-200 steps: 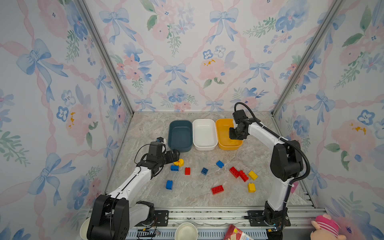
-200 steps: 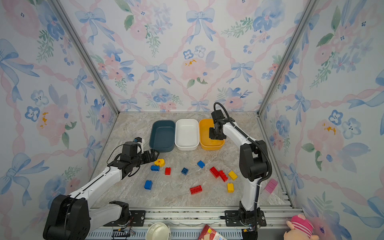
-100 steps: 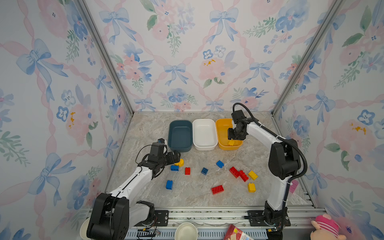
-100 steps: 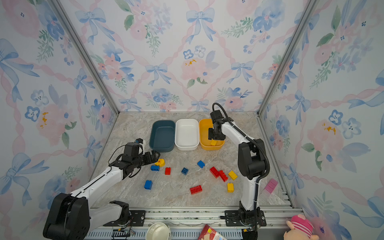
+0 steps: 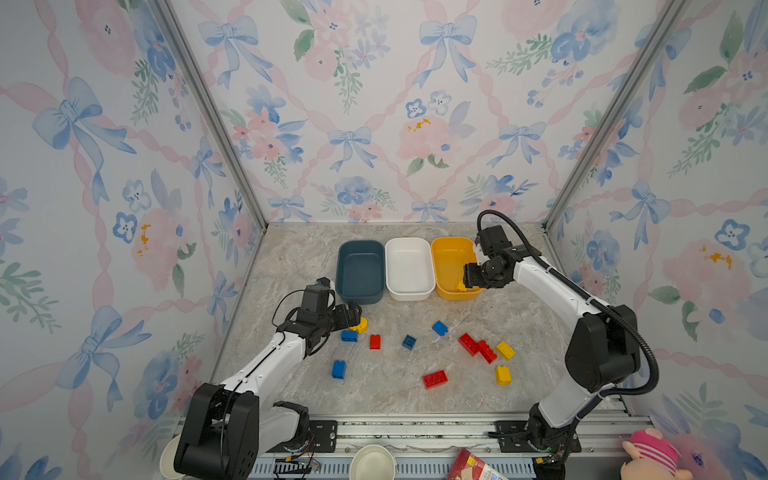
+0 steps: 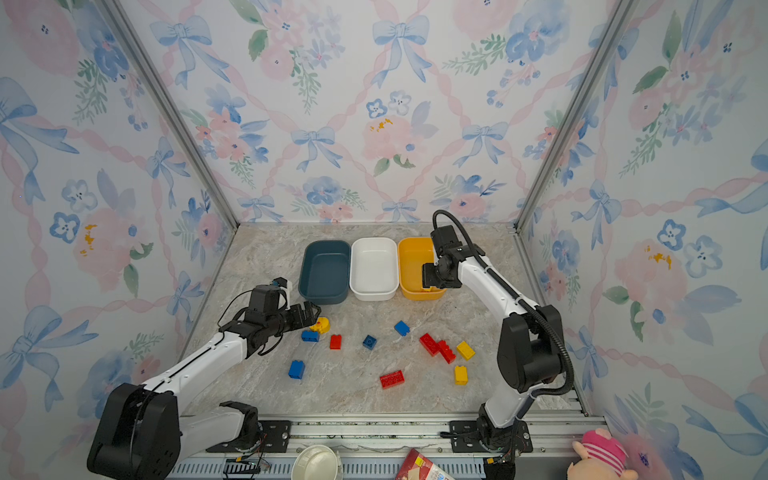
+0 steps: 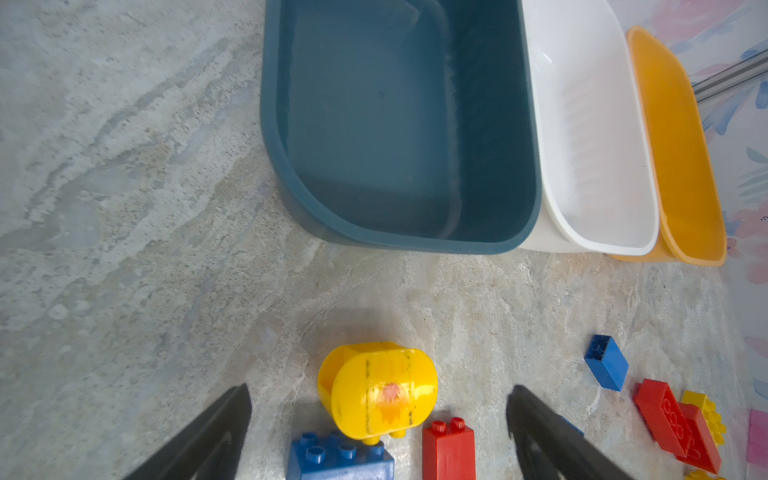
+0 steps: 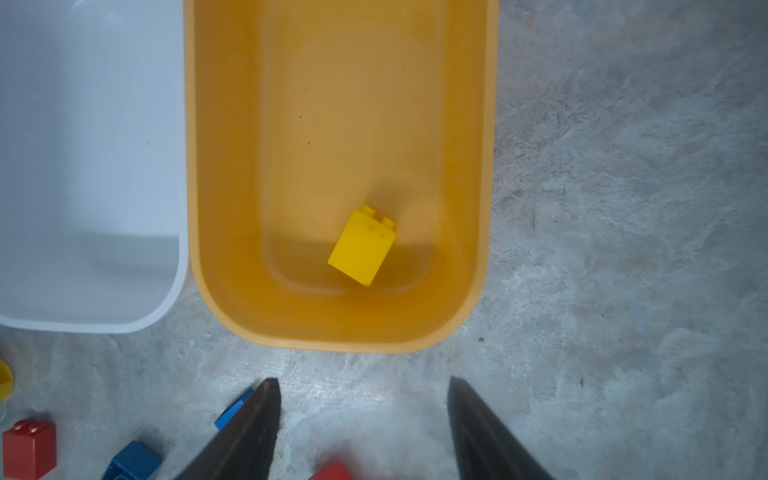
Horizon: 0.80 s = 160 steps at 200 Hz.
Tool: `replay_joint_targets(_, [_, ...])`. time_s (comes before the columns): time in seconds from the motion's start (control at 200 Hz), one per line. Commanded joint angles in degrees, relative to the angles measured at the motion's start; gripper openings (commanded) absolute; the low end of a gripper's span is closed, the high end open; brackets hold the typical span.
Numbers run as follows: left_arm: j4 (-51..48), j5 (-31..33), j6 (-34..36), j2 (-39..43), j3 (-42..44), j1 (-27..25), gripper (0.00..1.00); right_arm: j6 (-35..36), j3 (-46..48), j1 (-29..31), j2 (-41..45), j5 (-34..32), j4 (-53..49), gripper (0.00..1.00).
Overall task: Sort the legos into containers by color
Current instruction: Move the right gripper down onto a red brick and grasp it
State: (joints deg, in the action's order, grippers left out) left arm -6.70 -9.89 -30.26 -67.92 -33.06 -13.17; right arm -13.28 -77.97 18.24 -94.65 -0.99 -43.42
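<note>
Right claw (image 8: pixel 362 381) is hanging spread and empty above the near rim of the yellow tub (image 8: pixel 332 345). One yellow brick (image 8: pixel 362 248) is lying inside that tub, close to its near wall. Left claw (image 7: pixel 379 387) is gaping wide too, gripping nothing, and is hovering low over the tabletop (image 5: pixel 299 266). The rounded yellow piece (image 5: pixel 360 325) is sitting between its fingers, clear of both. A blue brick (image 7: pixel 338 457) and a red brick (image 7: pixel 448 449) are lying just beside that piece. The dark blue tub (image 7: pixel 399 245) is standing on the left and the white tub (image 5: pixel 409 296) in the middle. Other legos are lying scattered nearer.
</note>
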Motion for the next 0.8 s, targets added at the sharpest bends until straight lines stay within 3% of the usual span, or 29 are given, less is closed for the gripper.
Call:
replay_joint_targets(0.0, [-0.5, -0.6, 1.0, -0.8, -1.6, -0.5, 0.98, 3.8, 5.5, 0.8, 4.5, 3.7, -1.6, 0.67])
replay_joint_targets(0.305, [-0.5, -1.4, 2.2, -2.3, -3.0, -0.4, 0.98, 3.9, 19.0, 5.2, 11.2, 5.7, -0.7, 0.68])
replay_joint_targets(0.795, [-0.5, -2.5, 3.5, -2.2, -2.9, -0.5, 0.98, 4.9, 23.8, 12.2, 5.8, 1.4, 3.4, 0.67])
